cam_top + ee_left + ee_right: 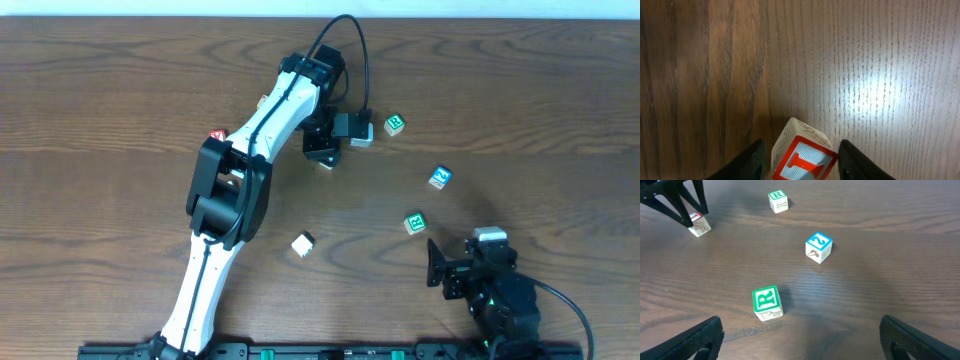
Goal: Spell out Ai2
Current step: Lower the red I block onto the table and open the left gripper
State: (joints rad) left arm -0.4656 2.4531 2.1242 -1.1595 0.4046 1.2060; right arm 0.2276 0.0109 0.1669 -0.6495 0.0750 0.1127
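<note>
red-framed "i" cube tilted between fingers of left gripper, contact unclear; right gripper wide open.

Readable: red "I" cube, blue "2" cube, green "R" cube.

Overhead straight down, left wrist near I block, right wrist low, oblique

Dark wood-grain table catches a light glare; a pale strip, perhaps wall, behind.
</note>
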